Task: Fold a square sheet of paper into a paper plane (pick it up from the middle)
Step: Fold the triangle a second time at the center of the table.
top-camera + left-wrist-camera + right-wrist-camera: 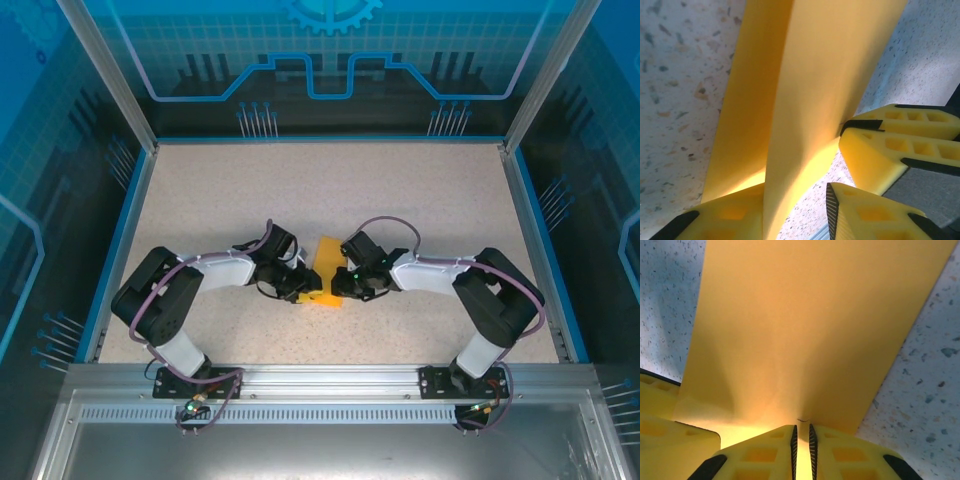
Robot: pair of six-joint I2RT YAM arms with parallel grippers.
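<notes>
**Near the table's middle: sheet bent up, grips not yet made**

From above, the square sheet of paper [326, 262] sits near the middle of the table [420, 200], slightly toward its near edge. The left hand [300, 288] and right hand [343, 284] meet at it from the table's left and right halves. They cover the sheet's near part, so I cannot tell how much of it lies flat on the table.

On the left wrist camera, the sheet [805, 75] rises off the table as a tall ridge. The left hand [790, 212] is narrow but not closed. One finger [725, 220] touches the paper and the other stands apart, with table showing between. The right hand [846, 127] is at the ridge's right side.

On the right wrist camera, the right hand [802, 435] is all but closed, with the sheet [805, 325] seen through the thin slit between its pads.

The step looks like lifting the sheet by its middle for the centre crease. Next, both hands should finish closing on the ridge. Both hands should then rise together without pulling apart, since thin paper tears or slips. The sheet's corners are cut off in both wrist views, so its alignment cannot be judged.
</notes>
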